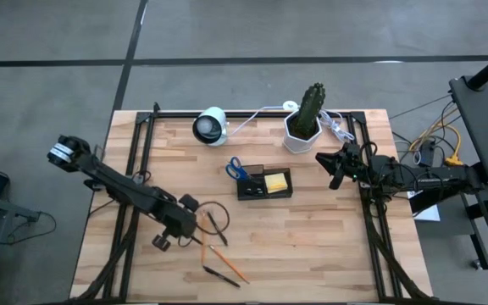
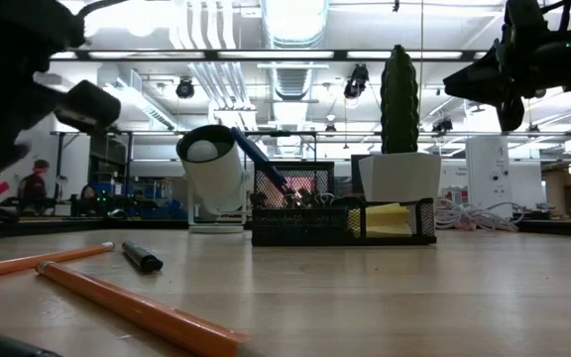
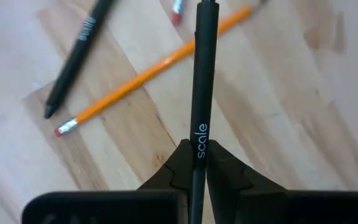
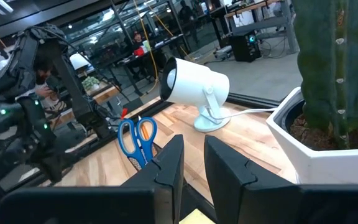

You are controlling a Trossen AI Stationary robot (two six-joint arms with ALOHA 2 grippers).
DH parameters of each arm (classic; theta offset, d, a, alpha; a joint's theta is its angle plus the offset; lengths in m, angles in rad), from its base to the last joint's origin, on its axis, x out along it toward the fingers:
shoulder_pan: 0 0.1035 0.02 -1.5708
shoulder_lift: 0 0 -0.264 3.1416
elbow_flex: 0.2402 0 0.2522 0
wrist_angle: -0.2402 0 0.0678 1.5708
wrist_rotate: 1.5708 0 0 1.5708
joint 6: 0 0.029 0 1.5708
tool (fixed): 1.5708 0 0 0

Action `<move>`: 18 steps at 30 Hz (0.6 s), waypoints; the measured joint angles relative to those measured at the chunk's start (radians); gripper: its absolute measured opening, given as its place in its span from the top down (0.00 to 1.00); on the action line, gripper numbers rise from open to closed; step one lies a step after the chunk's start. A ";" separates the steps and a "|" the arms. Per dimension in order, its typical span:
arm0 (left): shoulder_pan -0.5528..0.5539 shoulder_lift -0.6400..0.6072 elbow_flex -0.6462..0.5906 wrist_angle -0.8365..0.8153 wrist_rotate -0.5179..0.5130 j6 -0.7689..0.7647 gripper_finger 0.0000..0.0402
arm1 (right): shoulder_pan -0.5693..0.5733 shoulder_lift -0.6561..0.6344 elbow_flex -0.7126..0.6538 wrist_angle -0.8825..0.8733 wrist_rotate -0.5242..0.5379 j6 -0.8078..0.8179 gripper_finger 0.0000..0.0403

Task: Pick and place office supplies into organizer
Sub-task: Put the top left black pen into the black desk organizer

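Beyond your left gripper (image 1: 191,222), well toward the right arm, sat the organizer (image 1: 264,184); you had the fingers clamped on a black pen (image 3: 200,106), lifted off the table. Next you needed to carry it over an open compartment. Your right gripper (image 1: 335,165) waited beside the organizer, jaws slightly apart, empty.

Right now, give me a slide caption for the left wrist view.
Left gripper fingers clamp a black pen above an orange pencil on the wooden table.
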 joint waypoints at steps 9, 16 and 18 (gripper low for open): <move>0.025 -0.053 0.001 0.185 -0.025 -0.173 0.98 | 0.000 0.000 0.000 0.000 0.000 -0.003 0.87; 0.075 -0.055 0.014 0.221 -0.040 -0.167 0.98 | 0.000 0.000 0.000 0.000 0.000 0.000 0.87; 0.096 -0.055 0.018 0.245 -0.067 -0.167 0.98 | 0.000 0.000 0.000 0.000 0.000 0.000 0.87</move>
